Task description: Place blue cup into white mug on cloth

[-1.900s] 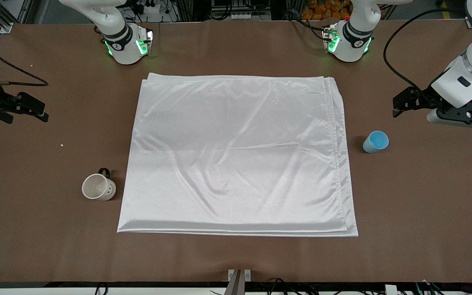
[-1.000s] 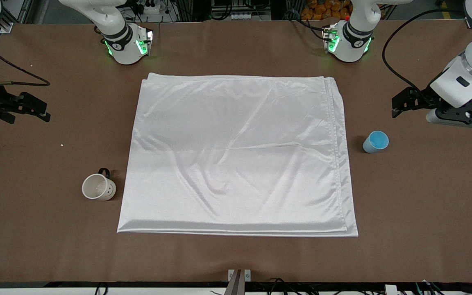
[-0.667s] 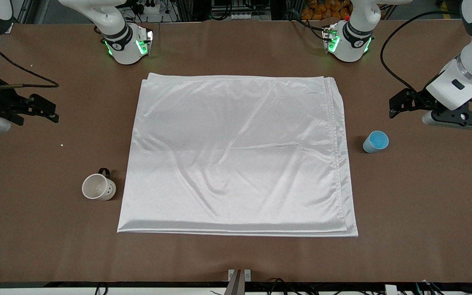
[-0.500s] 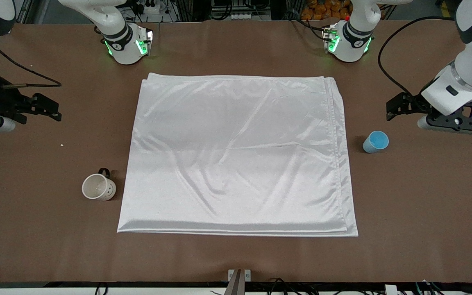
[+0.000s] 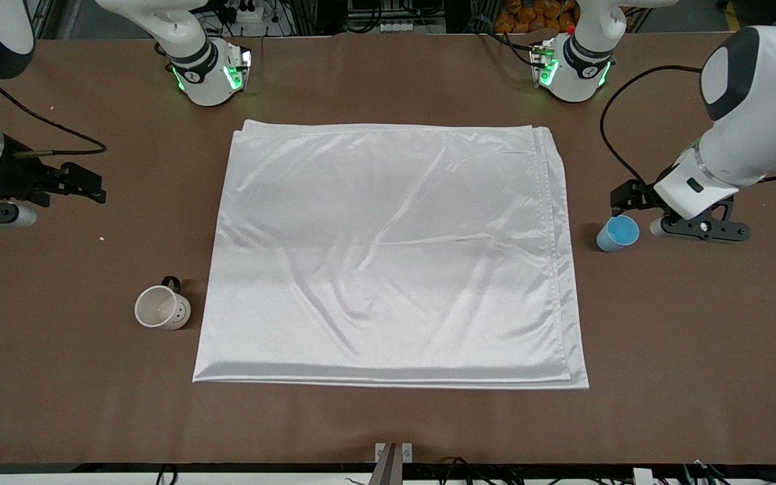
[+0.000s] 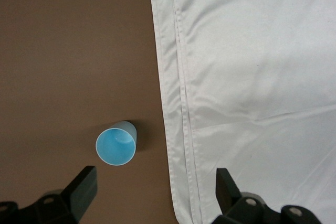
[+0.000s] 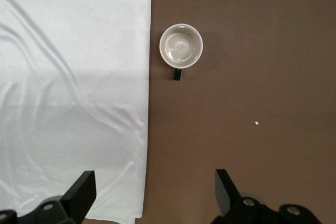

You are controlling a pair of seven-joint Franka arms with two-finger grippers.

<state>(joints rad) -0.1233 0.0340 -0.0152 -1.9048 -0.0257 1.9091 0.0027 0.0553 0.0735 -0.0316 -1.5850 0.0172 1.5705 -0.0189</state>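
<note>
The blue cup (image 5: 618, 233) stands upright on the brown desk (image 5: 698, 337) near the left arm's end, just beside the edge of the cloth (image 5: 388, 256) but not touching it. Its open mouth faces up and shows a brighter blue inside; in the left wrist view the cup (image 6: 116, 146) sits on bare desk close to the cloth's layered hem (image 6: 178, 129).

The left tool (image 5: 630, 199) hangs over the desk just beside the cup, on the side toward the arm bases. Its two dark fingers (image 6: 81, 190) are spread wide, with nothing between them, and the cup lies close to one of them in the left wrist view.

The cloth is a large shiny white rectangle, folded in layers and lightly creased, spread over the middle of the desk with nothing on it.

The white mug (image 5: 162, 307) stands upright on bare desk toward the right arm's end, just beside the cloth's edge and nearer to the front camera than the cup. It is empty, and its small black handle (image 5: 171, 282) points toward the arm bases. In the right wrist view the mug (image 7: 181, 45) is seen from above, well apart from that arm's fingers.

The right tool (image 5: 88, 188) is over bare desk near the right arm's end, well apart from the mug. Its fingers (image 7: 81, 192) are also spread wide and hold nothing.
</note>
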